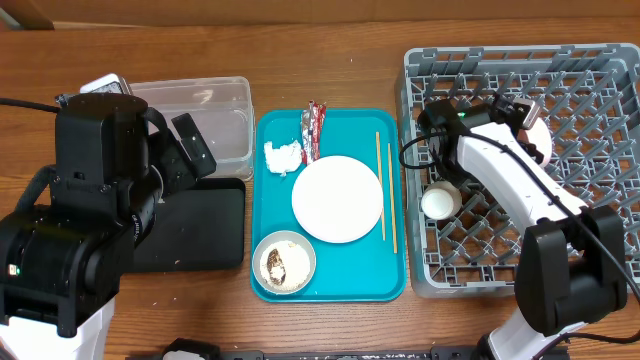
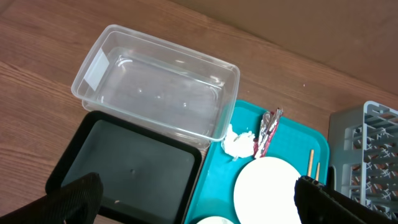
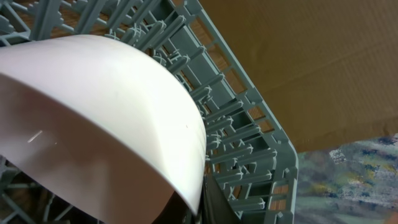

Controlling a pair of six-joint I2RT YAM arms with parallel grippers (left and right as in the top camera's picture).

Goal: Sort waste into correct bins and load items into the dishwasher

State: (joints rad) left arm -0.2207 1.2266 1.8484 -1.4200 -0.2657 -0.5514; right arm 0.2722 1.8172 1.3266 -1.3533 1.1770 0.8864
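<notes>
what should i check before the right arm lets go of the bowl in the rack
1. right gripper shut on pale-pink bowl: ok
2. bowl inside the dish rack walls: ok
3. bowl seated between pegs: cannot tell
4. white cup in the rack, apart from the bowl: ok
5. left gripper open and empty: ok
6. tissue and snack wrapper binned: not ok, both lie on the teal tray
</notes>
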